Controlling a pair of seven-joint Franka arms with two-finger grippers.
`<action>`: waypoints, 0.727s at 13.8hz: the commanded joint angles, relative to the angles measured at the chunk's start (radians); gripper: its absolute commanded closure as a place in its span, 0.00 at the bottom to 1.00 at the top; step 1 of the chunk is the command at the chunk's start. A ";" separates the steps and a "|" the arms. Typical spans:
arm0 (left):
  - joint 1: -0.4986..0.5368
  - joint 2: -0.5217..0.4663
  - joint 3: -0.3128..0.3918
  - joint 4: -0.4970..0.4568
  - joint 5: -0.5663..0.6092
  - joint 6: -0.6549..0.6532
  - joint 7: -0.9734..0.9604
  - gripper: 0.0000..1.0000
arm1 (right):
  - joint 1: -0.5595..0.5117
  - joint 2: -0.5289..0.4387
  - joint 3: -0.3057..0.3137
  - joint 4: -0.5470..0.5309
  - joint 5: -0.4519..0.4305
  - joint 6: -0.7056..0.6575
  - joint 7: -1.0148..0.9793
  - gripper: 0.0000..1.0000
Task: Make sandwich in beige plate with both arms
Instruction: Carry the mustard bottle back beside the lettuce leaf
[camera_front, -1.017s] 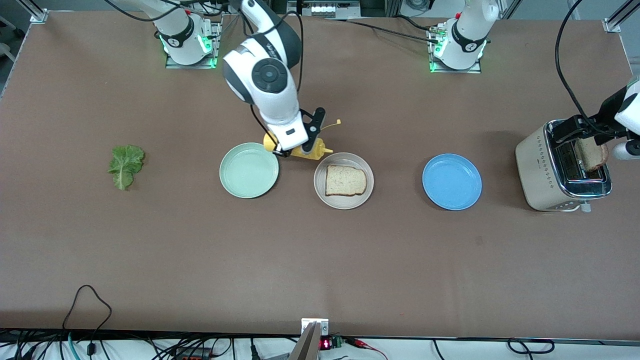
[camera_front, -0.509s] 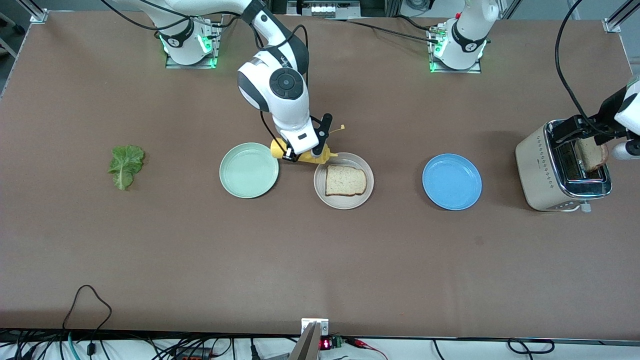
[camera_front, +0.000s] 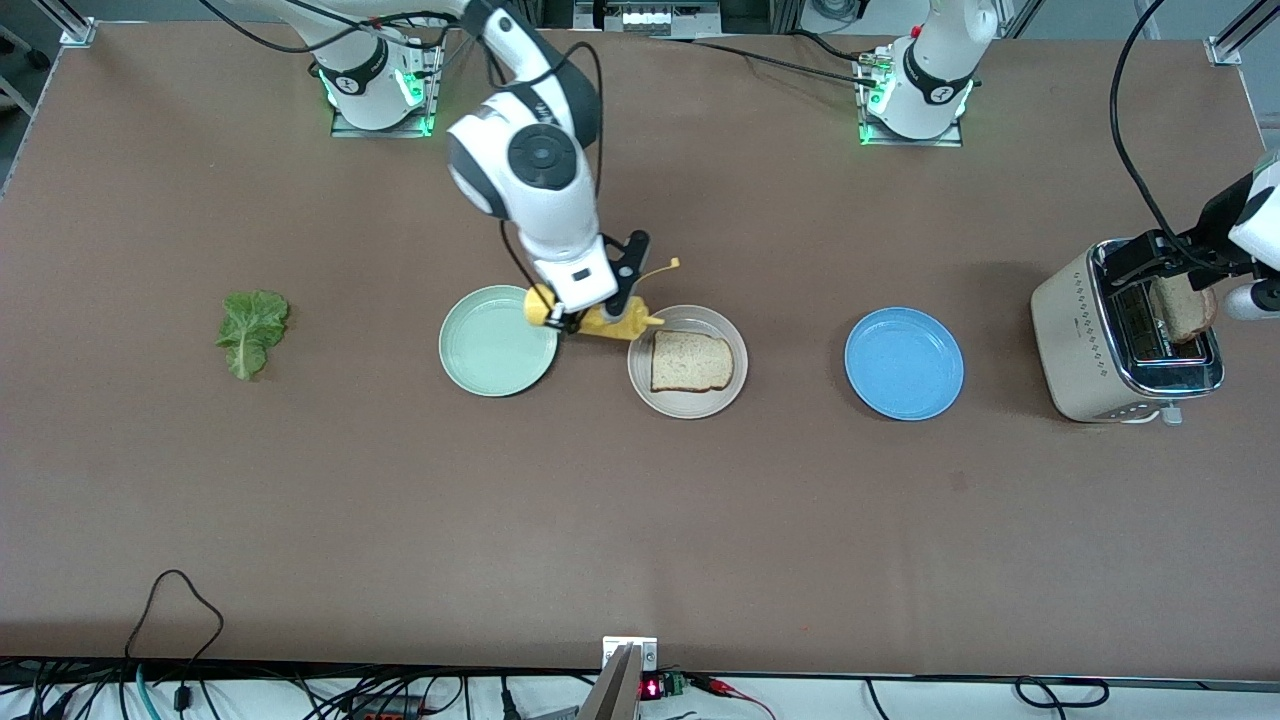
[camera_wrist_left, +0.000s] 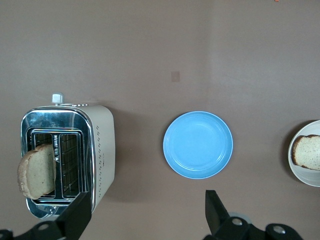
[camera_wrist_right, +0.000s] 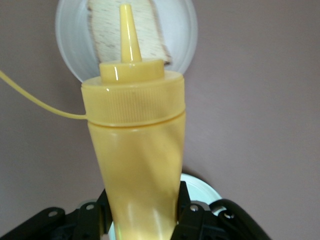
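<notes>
The beige plate (camera_front: 687, 398) holds one bread slice (camera_front: 691, 361); the right wrist view shows this plate (camera_wrist_right: 186, 35) and slice (camera_wrist_right: 105, 35) too. My right gripper (camera_front: 588, 318) is shut on a yellow squeeze bottle (camera_front: 624, 323), tilted between the mint-green and beige plates. Its nozzle (camera_wrist_right: 128, 35) points over the slice. My left gripper (camera_front: 1165, 255) hangs open over the toaster (camera_front: 1090, 350), its fingers (camera_wrist_left: 77, 215) empty. A second slice (camera_front: 1183, 308) sticks up from a toaster slot. A green lettuce leaf (camera_front: 250, 330) lies toward the right arm's end.
A mint-green plate (camera_front: 498, 340) sits beside the beige plate, and a blue plate (camera_front: 904, 363) lies between the beige plate and the toaster. A thin yellow strap (camera_front: 662, 268) trails from the bottle. Cables run along the table edge nearest the camera.
My right gripper swung the bottle toward the beige plate, then drew back a little toward the mint-green plate. The left arm has not moved.
</notes>
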 joint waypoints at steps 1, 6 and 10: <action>0.001 -0.007 0.002 -0.003 -0.015 -0.006 -0.002 0.00 | -0.087 -0.103 0.010 -0.066 0.101 -0.020 -0.176 1.00; 0.001 -0.007 0.002 -0.003 -0.015 -0.006 -0.002 0.00 | -0.245 -0.218 -0.042 -0.152 0.270 -0.123 -0.578 0.98; 0.001 -0.007 0.002 -0.003 -0.015 -0.006 -0.002 0.00 | -0.354 -0.273 -0.120 -0.253 0.426 -0.131 -0.951 0.98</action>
